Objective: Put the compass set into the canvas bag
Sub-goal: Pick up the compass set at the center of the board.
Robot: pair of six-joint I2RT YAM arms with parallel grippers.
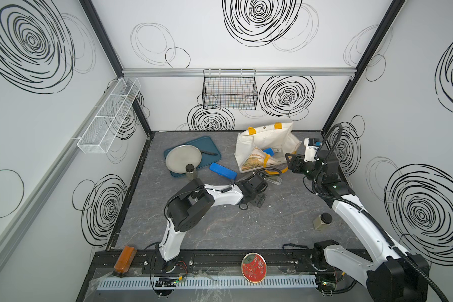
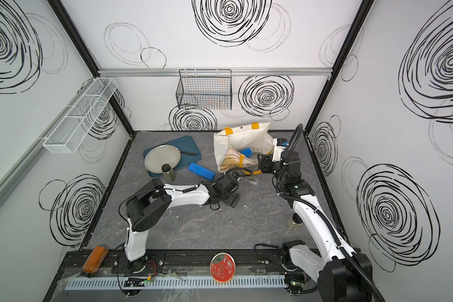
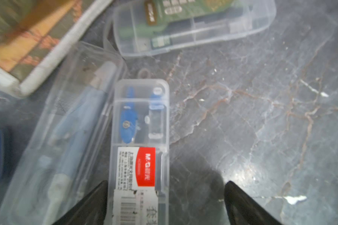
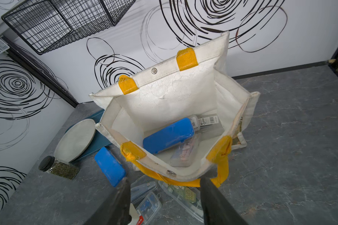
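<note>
Closest to the top camera, a red round tin (image 1: 253, 267) sits on the near rail. Both top views show it, but the left arm covers the compass set in them.

The left wrist view shows the compass set (image 3: 140, 120) plainly. It is a clear plastic case with a blue compass inside, lying flat on the grey marbled counter (image 3: 261, 97). It is outside the canvas bag (image 1: 270, 136), just near of it. Its red label reads "M&G" in white. A barcode sits beneath, and the small print beside it is too blurred to read.

The left gripper (image 3: 166, 183) has its jaws spread wide astride the case. One tip is just beside the case's edge and the other is well clear, so nothing is grasped. A second clear case (image 3: 66, 126) lies just beside the compass set.

The right wrist view looks down into the bag's open mouth, at the back of the counter. Inside lie a blue case (image 4: 168, 134) and a clear box (image 4: 205, 121) with a barcode sticker; the top views show only a corner of these. The right gripper (image 4: 163, 180) hangs at the bag's near rim with its jaws apart, released and holding nothing.
</note>
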